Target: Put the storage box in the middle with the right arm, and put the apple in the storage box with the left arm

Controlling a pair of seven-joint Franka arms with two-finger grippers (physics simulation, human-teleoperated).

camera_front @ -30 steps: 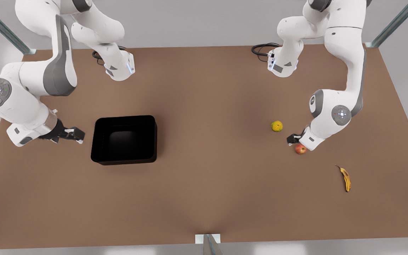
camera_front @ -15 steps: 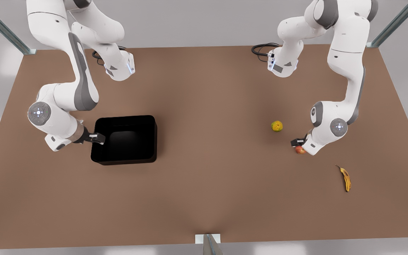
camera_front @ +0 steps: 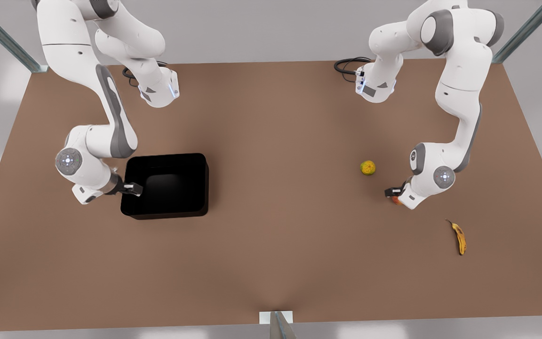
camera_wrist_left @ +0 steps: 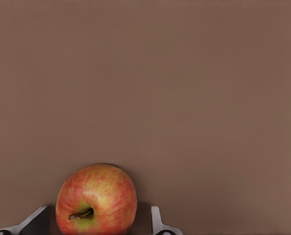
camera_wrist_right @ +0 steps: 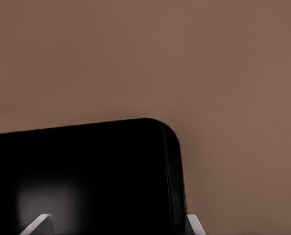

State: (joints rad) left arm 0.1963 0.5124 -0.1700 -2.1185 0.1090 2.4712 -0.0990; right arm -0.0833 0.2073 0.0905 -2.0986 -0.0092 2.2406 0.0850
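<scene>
Now, in the front view, the storage box point(camera_front: 165, 185) sits on the counter point(camera_front: 275, 245) well toward the front view's left, not yet in the middle, and the right tool point(camera_front: 132, 189) is at its left wall, placed to take that rim so the box can be dragged across. Over on the front view's right, the left tool point(camera_front: 395, 194) is down on the apple point(camera_front: 395, 200), with the yellow-green fruit point(camera_front: 368, 167) nearby and the banana point(camera_front: 458, 237) farther off. In the left wrist view, the apple point(camera_wrist_left: 96, 199) sits between two spread fingers point(camera_wrist_left: 155, 220), one on each side, not yet pinched. In the right wrist view, the box wall point(camera_wrist_right: 172, 171) runs between spread fingers point(camera_wrist_right: 193, 224), straddled, ready for a squeeze.
</scene>
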